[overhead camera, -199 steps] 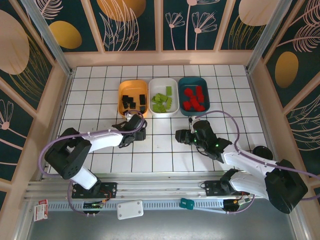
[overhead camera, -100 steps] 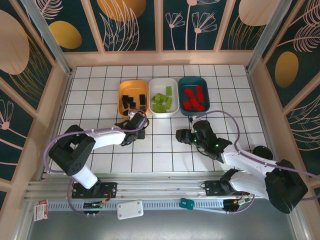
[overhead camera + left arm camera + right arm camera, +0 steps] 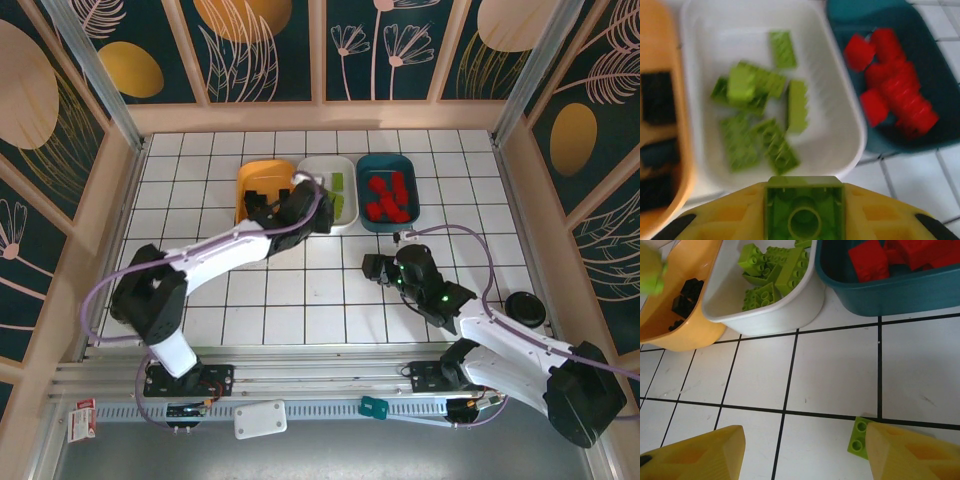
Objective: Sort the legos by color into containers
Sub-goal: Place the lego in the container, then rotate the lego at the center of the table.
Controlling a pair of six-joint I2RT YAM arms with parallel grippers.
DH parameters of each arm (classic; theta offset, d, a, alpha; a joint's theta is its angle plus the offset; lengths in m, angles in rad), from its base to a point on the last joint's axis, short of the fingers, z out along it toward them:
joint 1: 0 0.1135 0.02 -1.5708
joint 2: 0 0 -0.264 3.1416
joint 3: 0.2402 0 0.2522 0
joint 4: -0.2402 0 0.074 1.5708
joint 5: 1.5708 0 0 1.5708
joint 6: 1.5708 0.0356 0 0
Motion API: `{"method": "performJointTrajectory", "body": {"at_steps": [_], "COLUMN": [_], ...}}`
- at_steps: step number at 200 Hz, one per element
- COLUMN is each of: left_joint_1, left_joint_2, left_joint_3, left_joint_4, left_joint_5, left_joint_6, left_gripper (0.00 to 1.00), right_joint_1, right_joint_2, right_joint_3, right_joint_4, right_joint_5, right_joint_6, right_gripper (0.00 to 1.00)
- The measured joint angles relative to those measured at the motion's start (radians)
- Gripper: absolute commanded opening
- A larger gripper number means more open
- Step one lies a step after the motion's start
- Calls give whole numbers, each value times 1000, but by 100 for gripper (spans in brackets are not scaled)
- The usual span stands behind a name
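My left gripper (image 3: pixel 312 206) hovers over the white tray (image 3: pixel 350 222), shut on a lime green brick (image 3: pixel 804 207) seen from its hollow underside. Below it the white tray (image 3: pixel 850 125) holds several lime green bricks (image 3: pixel 762 117). The orange tray (image 3: pixel 244 182) holds black bricks (image 3: pixel 657 97), and the dark teal tray (image 3: pixel 414 190) holds red bricks (image 3: pixel 892 92). My right gripper (image 3: pixel 374 268) is low over the tiles in front of the teal tray, open (image 3: pixel 805 440). A small lime green brick (image 3: pixel 858 437) lies on the tile, partly hidden behind its right finger (image 3: pixel 910 452).
The three trays stand side by side at the back middle of the tiled table (image 3: pixel 320 300). A black round object (image 3: pixel 525 308) lies at the right edge. Wooden walls enclose the table on three sides. Bare tiles stretch in front of the trays.
My left arm swung from the tiles in front of the orange tray up and right to above the white tray. My right gripper shifted slightly to the right.
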Motion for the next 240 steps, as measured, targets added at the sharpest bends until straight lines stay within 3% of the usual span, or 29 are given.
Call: {"method": "performJointTrajectory", "body": {"at_steps": [45,90,120,188,240], "left_joint_1": [42,80,78,25,-27], "left_joint_2": [283,408,369,-61,-307], "left_joint_3": [274,443,455,40,-314], "left_joint_4": [-51,-129,-126,22,100], "left_joint_5": [18,31,63,124,148], "left_joint_6": [19,29,26,-7,-72], "left_gripper": [40,80,96,98,98], "right_joint_1": [-2,-2,-10,-172,-195], "right_joint_2": [0,-5,3,277,404], "right_joint_3": [-3,-6,-6,56,97], "right_joint_4": [-39,-56,-62,-39,1], "right_joint_5": [1,1,-4,-164,-199], "right_joint_6": [7,22,25,-61,-111], "right_gripper": [66,70,73,74,71]}}
